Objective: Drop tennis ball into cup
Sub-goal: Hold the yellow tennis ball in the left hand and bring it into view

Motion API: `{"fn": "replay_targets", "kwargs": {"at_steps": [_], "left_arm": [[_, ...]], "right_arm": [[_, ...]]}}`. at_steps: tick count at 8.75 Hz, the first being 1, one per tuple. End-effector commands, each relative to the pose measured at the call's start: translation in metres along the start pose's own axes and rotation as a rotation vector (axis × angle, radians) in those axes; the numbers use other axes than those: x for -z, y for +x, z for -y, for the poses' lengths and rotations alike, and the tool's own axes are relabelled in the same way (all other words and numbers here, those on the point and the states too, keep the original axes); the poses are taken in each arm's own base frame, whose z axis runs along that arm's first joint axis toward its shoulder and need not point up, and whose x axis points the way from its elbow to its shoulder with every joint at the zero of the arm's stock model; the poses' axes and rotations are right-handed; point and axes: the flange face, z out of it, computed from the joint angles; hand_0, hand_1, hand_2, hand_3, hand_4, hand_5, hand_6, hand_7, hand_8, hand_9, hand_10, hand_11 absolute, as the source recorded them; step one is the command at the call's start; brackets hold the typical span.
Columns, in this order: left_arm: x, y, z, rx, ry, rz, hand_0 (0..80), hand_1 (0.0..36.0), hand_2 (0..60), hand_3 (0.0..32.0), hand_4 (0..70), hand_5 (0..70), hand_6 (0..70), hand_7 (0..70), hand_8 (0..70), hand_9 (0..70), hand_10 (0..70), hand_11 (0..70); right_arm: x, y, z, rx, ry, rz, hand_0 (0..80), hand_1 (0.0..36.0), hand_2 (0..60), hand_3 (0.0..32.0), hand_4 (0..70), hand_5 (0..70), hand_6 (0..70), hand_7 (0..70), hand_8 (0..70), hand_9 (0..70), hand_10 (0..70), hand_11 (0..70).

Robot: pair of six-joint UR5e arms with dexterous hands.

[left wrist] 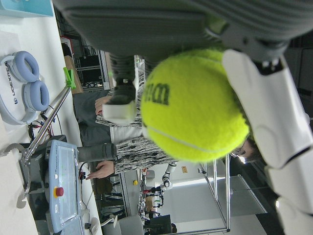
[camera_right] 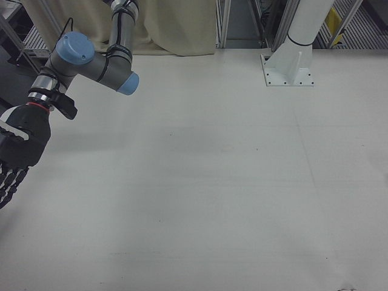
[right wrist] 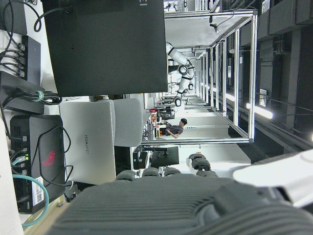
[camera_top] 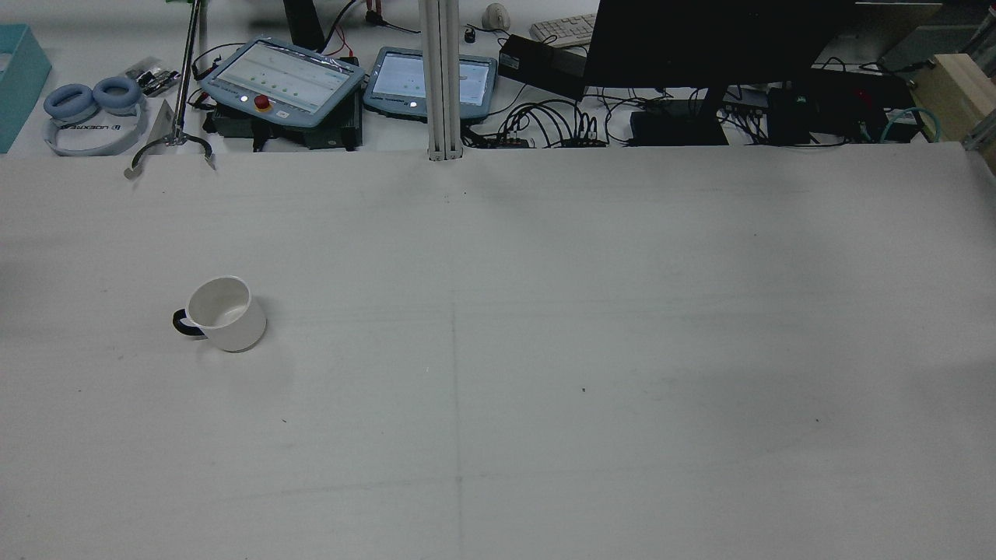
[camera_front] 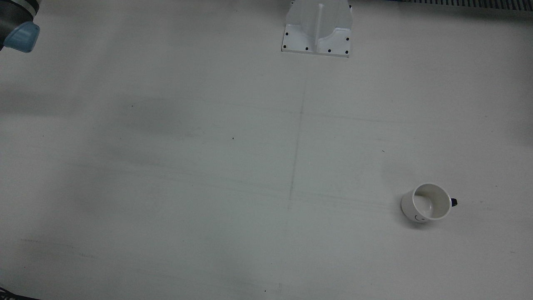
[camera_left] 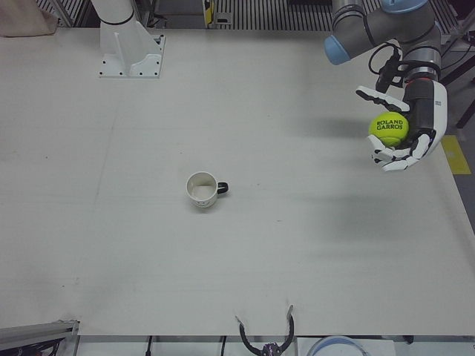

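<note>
A white cup (camera_left: 202,189) with a dark handle stands upright on the table, on my left arm's half. It also shows in the rear view (camera_top: 226,313) and the front view (camera_front: 429,203), and its inside looks empty. My left hand (camera_left: 415,126) is palm sideways above the table's edge, well to the side of the cup. It is shut on a yellow-green tennis ball (camera_left: 389,129), which fills the left hand view (left wrist: 193,105). My right hand (camera_right: 15,151) hangs at the table's far side, fingers straight and apart, holding nothing.
A white arm pedestal (camera_front: 318,27) stands bolted at the table's robot side, also in the left-front view (camera_left: 130,48). Beyond the operators' edge lie two teach pendants (camera_top: 284,82), headphones (camera_top: 89,101), a monitor (camera_top: 716,39) and cables.
</note>
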Motion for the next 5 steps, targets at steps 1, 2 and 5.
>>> {"fn": "replay_targets", "kwargs": {"at_steps": [1,2,5], "left_arm": [[-0.004,0.002,-0.008,-0.001,-0.009,-0.007,50.1,7.6,9.2,0.0,20.8,25.2,70.0,70.0,46.8,60.2,49.5,70.0],[-0.005,0.004,-0.015,-0.002,-0.017,-0.019,50.5,8.6,7.4,0.0,21.0,23.8,70.0,70.0,46.6,60.2,49.3,70.0],[-0.087,-0.061,-0.072,-0.001,-0.076,0.084,51.4,9.8,7.4,0.0,22.5,22.6,70.0,70.0,45.9,59.3,48.3,68.9]], "right_arm": [[0.0,-0.001,0.0,0.0,0.0,0.002,0.0,0.0,0.0,0.0,0.0,0.0,0.0,0.0,0.0,0.0,0.0,0.0],[0.0,-0.001,-0.001,-0.001,-0.002,0.001,0.0,0.0,0.0,0.0,0.0,0.0,0.0,0.0,0.0,0.0,0.0,0.0],[0.0,0.0,-0.001,0.0,-0.002,0.0,0.0,0.0,0.0,0.0,0.0,0.0,0.0,0.0,0.0,0.0,0.0,0.0]]}}
